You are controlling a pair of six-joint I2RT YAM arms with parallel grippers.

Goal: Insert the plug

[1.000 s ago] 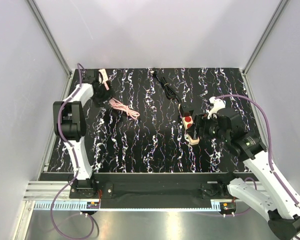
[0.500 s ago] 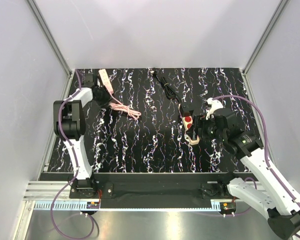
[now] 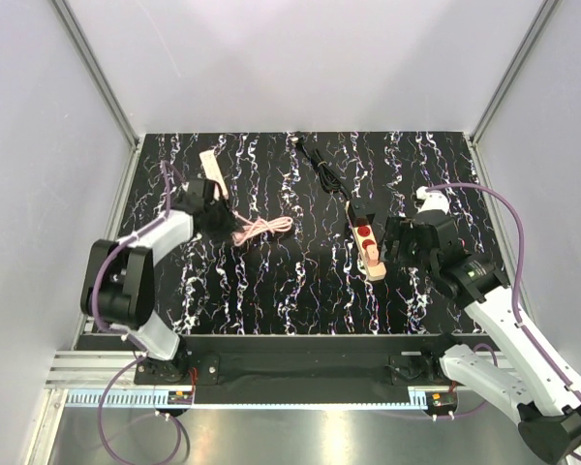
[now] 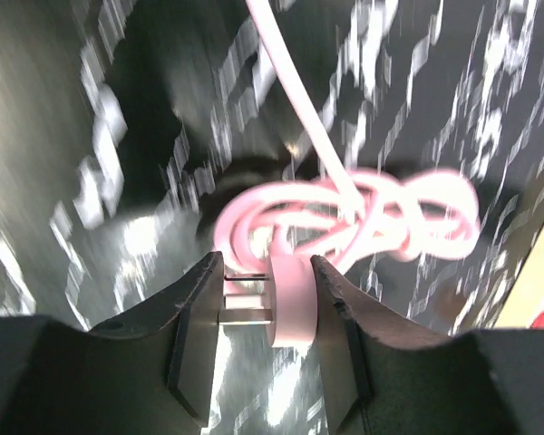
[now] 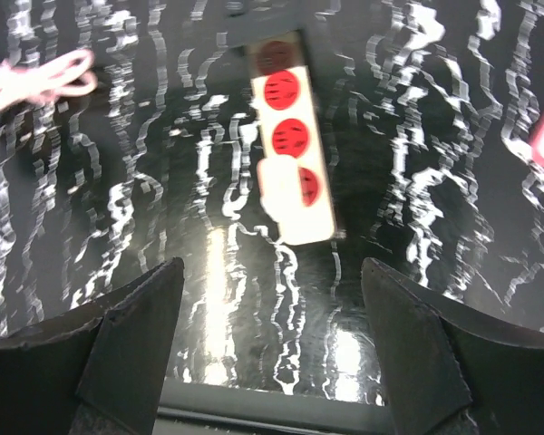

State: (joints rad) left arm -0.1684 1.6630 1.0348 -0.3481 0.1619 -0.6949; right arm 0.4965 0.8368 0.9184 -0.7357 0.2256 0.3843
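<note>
In the left wrist view a pink plug (image 4: 295,294) sits between the fingers of my left gripper (image 4: 267,276), which is shut on it, its metal prongs pointing at the left finger. Its pink cable (image 4: 381,204) trails ahead in a loose coil. From above, the left gripper (image 3: 209,215) is left of centre, with the pink cable (image 3: 263,229) to its right. A cream power strip with red sockets (image 3: 367,246) lies right of centre. My right gripper (image 3: 395,242) hovers just right of it, open and holding nothing. The power strip (image 5: 293,172) lies ahead of the right gripper (image 5: 272,290).
A black cable (image 3: 321,169) runs from the power strip toward the back wall. A second, pale strip (image 3: 211,169) lies at the back left on the black streaked mat (image 3: 300,291). Grey walls close in on three sides.
The left arm has swung from the back-left corner toward the middle, closed on the pink plug and dragged its cable along. The right gripper has drawn back slightly and opened wider.
</note>
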